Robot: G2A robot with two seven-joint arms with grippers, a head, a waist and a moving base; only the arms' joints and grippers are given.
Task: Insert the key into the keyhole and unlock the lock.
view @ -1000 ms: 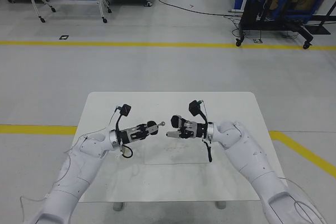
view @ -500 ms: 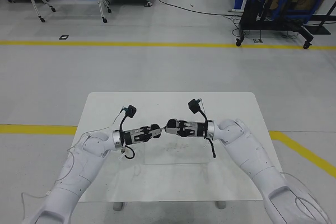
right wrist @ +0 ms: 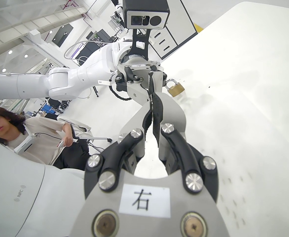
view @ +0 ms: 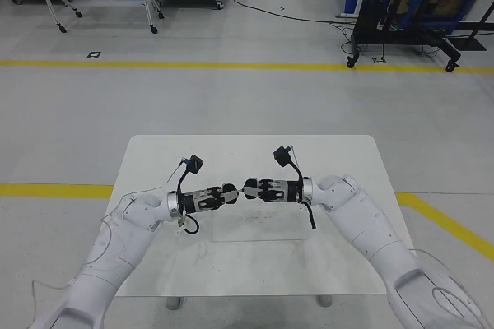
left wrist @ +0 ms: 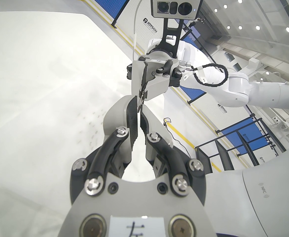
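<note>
Desk point(view: 337, 156): white top, rounded corners, faint dark scuff marks point(view: 259, 215) near its middle.

L arm point(view: 132, 218) and R arm point(view: 354, 214): both angled inward over the desk, forearms roughly in line, tips nearly meeting head-on above the desk centre.

L end effector point(left wrist: 137, 107): pads point(left wrist: 132, 114) pressed together, only a hairline gap at the tips. Off the desk surface.

R end effector point(right wrist: 151, 102): pads point(right wrist: 156, 114) likewise squeezed together at the tips. It points straight at the L one, and the fingertips of the two nearly touch.

Padlock point(right wrist: 176, 89): small, brass body w/ silver shackle. In the R wrist view it sits just beside the L end effector's fingertips, tilted, shackle end toward that finger and body pointing away. It lies on the desk, w/ a soft shadow under it. Neither set of fingers carries it.

Metal sliver point(left wrist: 140, 101): thin bright piece at the junction of the two sets of fingertips. Too small to tell if it's the key.
</note>
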